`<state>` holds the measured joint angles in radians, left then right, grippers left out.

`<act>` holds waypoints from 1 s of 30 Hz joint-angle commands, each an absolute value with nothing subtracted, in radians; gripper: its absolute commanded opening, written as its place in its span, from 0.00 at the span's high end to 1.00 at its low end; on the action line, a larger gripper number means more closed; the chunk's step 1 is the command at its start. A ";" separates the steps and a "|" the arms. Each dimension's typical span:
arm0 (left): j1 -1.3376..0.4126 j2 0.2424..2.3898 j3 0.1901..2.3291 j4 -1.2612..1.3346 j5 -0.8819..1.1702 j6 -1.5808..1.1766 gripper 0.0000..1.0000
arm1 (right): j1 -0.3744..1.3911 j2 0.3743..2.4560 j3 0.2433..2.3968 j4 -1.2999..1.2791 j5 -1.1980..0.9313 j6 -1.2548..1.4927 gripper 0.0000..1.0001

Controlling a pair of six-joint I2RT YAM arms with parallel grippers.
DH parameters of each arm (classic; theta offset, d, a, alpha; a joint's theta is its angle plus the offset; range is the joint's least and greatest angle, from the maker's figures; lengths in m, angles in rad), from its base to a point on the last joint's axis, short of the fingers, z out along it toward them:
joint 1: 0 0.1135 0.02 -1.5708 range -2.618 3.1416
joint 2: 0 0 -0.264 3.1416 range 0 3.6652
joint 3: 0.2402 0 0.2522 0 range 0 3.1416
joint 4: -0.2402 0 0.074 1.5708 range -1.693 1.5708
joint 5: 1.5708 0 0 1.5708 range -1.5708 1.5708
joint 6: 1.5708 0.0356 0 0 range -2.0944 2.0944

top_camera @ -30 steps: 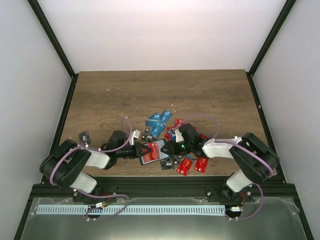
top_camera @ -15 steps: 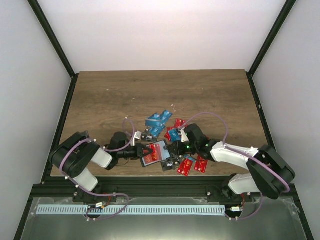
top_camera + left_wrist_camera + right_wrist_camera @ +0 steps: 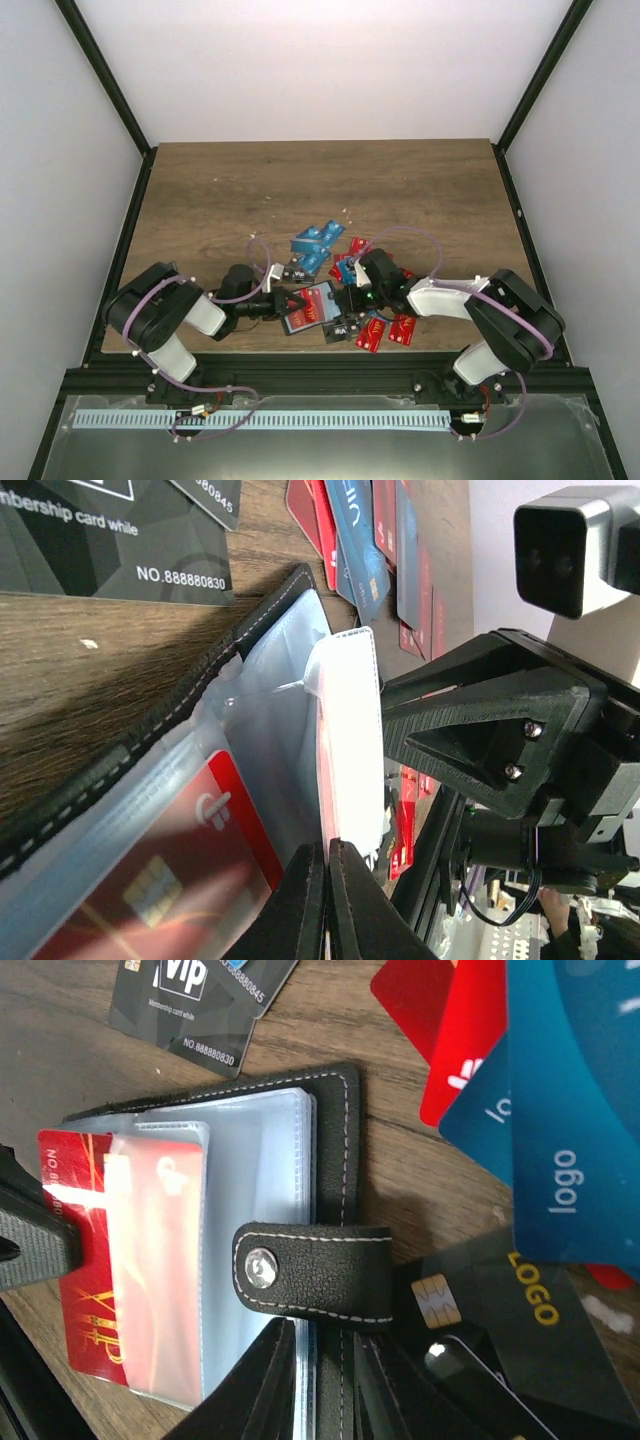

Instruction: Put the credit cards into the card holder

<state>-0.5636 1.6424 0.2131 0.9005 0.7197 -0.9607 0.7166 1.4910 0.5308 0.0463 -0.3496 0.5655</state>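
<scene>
The black card holder (image 3: 312, 306) lies open on the table between both grippers. Its stitched cover and clear sleeves show in the left wrist view (image 3: 150, 742), and its clasp tab shows in the right wrist view (image 3: 320, 1268). My left gripper (image 3: 286, 303) is shut on a red VIP card (image 3: 82, 1290) that sits partly inside a clear sleeve; in its own view the jaws (image 3: 328, 858) pinch the card edge-on. My right gripper (image 3: 345, 299) is part open at the holder's cover edge (image 3: 322, 1348) just below the tab. Loose cards lie around it: blue (image 3: 318, 240), red (image 3: 386, 330), black (image 3: 338, 328).
A black VIP card (image 3: 190, 1000), overlapping red and blue cards (image 3: 560, 1110) and a black LOGO card (image 3: 515, 1310) crowd the holder's far and right sides. The near table edge (image 3: 300, 352) is close in front of the holder. Black frame posts stand at both sides.
The right arm's elbow swung out to the right and came back. Both grippers and the holder stay almost in place, with the holder turned very slightly.
</scene>
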 commanded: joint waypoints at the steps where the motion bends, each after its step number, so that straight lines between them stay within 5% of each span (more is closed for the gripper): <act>1: -0.572 1.670 0.216 0.967 0.733 -0.951 0.96 | 0.726 1.537 0.551 0.058 -0.357 0.560 0.81; 30: -0.648 1.876 0.161 1.392 0.555 -1.250 0.96 | 0.739 1.537 0.497 0.148 -0.462 0.669 0.85</act>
<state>-0.6281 1.8545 0.1661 1.2881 0.6144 -1.2095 0.7177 1.5288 0.5148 0.1375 -0.4232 0.6483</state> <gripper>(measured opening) 0.041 0.147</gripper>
